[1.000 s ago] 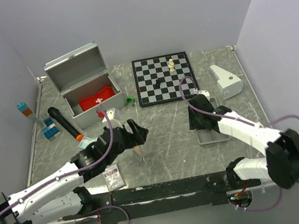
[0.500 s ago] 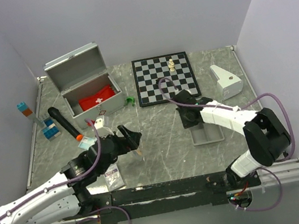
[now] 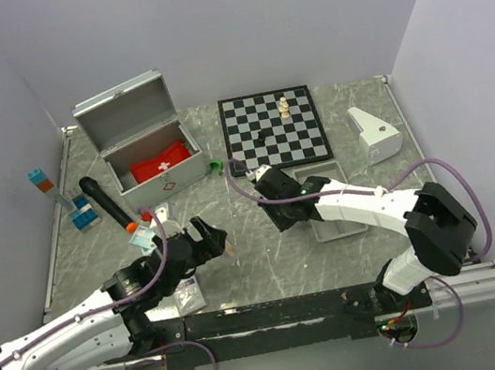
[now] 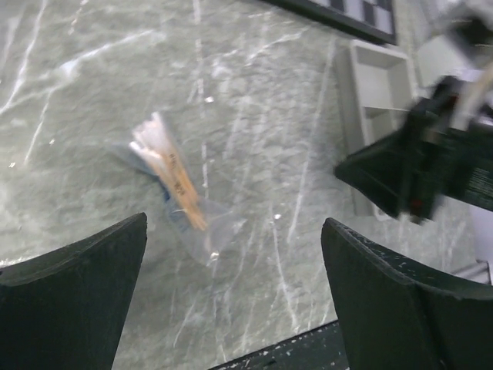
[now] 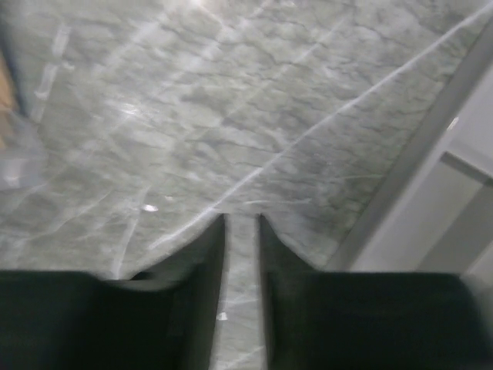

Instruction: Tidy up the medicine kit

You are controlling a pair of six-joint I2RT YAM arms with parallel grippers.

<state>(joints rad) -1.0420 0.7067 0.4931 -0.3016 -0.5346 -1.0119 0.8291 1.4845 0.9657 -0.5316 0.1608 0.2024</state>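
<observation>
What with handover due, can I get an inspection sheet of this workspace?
Surface: grey marbled tabletop, no damage seen.
Job's things: medicine kit lid up, red pouch inside; clear packet of sticks loose on the tabletop.
Clutter: chessboard, grey tray, microphone, blue blocks.
Hands: left hand open over the clear packet; right hand barely open, empty.
Cables: purple cables loop off both arms.
Surroundings: plain pale walls.

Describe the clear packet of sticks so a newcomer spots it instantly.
Find the open silver case at the back left, then come forward to the left gripper. Just ahead of it lies the clear packet, alone in holding thin orange and pale sticks.
</observation>
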